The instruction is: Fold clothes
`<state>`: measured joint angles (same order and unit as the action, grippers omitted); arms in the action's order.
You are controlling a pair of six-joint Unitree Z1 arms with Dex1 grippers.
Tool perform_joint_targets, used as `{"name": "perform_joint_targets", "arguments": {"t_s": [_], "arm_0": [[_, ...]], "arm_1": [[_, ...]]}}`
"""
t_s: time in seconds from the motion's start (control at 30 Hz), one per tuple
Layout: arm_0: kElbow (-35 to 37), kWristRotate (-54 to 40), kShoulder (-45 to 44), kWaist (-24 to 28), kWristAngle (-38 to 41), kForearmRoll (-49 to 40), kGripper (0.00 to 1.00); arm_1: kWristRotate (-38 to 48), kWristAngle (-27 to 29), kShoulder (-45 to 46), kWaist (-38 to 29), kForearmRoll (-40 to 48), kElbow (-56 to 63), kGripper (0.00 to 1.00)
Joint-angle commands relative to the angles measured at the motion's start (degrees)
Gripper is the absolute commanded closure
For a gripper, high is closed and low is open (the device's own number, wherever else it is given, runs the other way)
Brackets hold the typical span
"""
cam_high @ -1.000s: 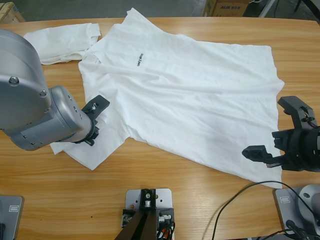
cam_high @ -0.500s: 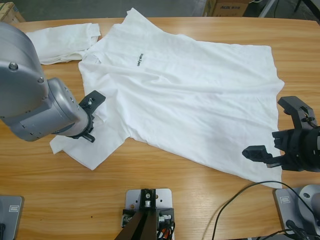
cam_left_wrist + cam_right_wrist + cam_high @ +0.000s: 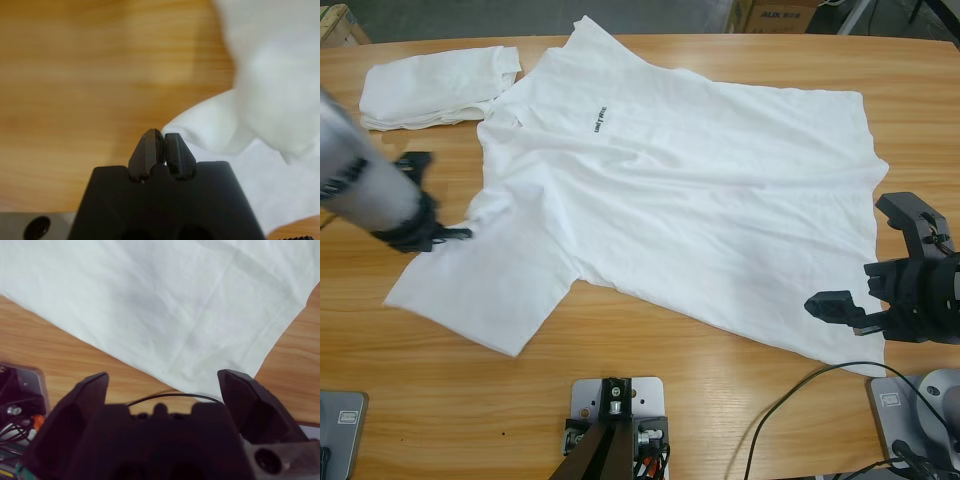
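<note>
The T-shirt (image 3: 670,200) sleeve is pinched in the closed left end effector (image 3: 159,145); the right end effector (image 3: 880,262) (spread wide) is held beside the crumpled white hem.

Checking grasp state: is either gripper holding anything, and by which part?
Left gripper is shut on the T-shirt, pinching a fold of its sleeve. Right gripper is open, holding nothing.

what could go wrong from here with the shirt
The left hand is shut on only a small pinch of the T-shirt at its sleeve, so the thin cloth could slip free. Pulling it sideways may drag the whole shirt and add creases. The folded bundle touches the shirt's collar edge and could get disturbed. The right hand hangs open by the hem, near a black cable that it might snag.
</note>
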<state>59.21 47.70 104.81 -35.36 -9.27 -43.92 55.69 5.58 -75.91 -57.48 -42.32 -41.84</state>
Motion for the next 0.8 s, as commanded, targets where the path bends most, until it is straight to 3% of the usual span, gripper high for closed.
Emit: {"name": "perform_joint_targets", "arguments": {"t_s": [0.03, 0.23, 0.33, 0.37, 0.4, 0.43, 0.53, 0.63, 0.7, 0.8], "arm_0": [[-12.5, 11.3, -4.6, 12.1, 16.1, 10.2, 1.0], [-18.7, 13.6, -6.6, 13.9, 18.9, 10.7, 1.0], [-20.1, 14.1, -9.2, 13.9, 19.9, 10.7, 1.0], [-20.3, 14.1, -10.5, 13.8, 20.2, 10.6, 0.71], [-20.5, 14.2, -12.3, 13.8, 20.3, 10.5, 0.278], [-20.8, 14.1, -14.7, 13.7, 20.1, 10.1, 0.168], [-21.1, 13.8, -23.3, 13.2, 19.3, 9.9, 0.047], [-22.1, 13.9, -31.9, 12.2, 19.6, 8.2, 0.048], [-23.9, 15.6, -33.4, 11.9, 19.7, 4.2, 0.046], [-27.7, 21.4, -34.0, 7.1, 20.5, 3.7, 0.078]], "arm_1": [[-0.4, 1.1, 0.2, -0.7, 0.2, 1.8, 0.105], [-0.4, 0.9, -0.1, -0.7, -0.3, 1.4, 0.1], [0.6, 0.9, 0.0, -0.7, -1.1, 1.2, 0.028], [0.6, 0.9, 0.0, -0.7, -1.1, 1.2, 0.007], [0.6, 0.9, 0.0, -0.7, -1.3, 1.2, 0.0], [0.6, 1.0, 0.1, -0.7, -1.5, 1.2, 0.0], [0.6, 1.2, 0.6, -0.7, -2.2, 1.2, 0.0], [0.6, 1.4, 1.2, -0.7, -2.6, 1.3, 0.0], [0.6, 1.3, 1.5, -0.7, -2.8, 1.3, 0.0], [0.6, 1.3, 1.6, -0.7, -2.9, 1.3, 0.0]]}}
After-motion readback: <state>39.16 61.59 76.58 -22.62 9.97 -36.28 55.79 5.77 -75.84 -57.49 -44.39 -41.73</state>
